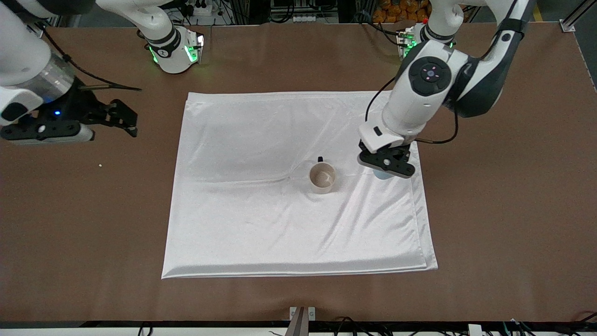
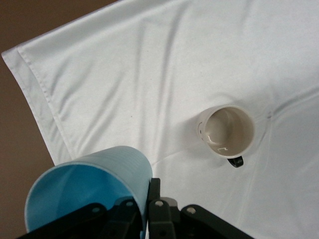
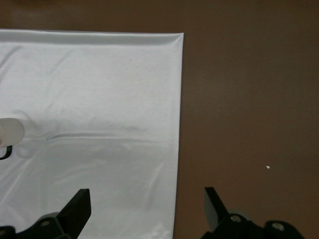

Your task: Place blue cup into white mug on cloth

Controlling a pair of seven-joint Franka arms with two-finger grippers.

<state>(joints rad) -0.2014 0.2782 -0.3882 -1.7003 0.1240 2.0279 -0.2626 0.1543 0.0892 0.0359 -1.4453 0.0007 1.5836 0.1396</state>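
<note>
The white mug (image 1: 322, 177) stands upright and empty near the middle of the cloth (image 1: 242, 219), its black handle turned toward the robots. My left gripper (image 1: 386, 163) is shut on the wall of the blue cup (image 1: 382, 176), one finger inside the rim and one outside. It holds the cup over the cloth at the left arm's end, beside the mug. In the left wrist view the blue cup (image 2: 84, 184) sits tilted in the gripper (image 2: 144, 199), with the mug (image 2: 228, 130) apart from it. My right gripper (image 1: 123, 119) is open and empty and moves over bare table.
The brown table (image 1: 503, 210) surrounds the cloth. In the right wrist view the open gripper (image 3: 145, 204) hangs over the cloth's edge (image 3: 177, 99), and part of the mug (image 3: 10, 130) shows at the view's border. A small white speck (image 1: 100, 164) lies on the table.
</note>
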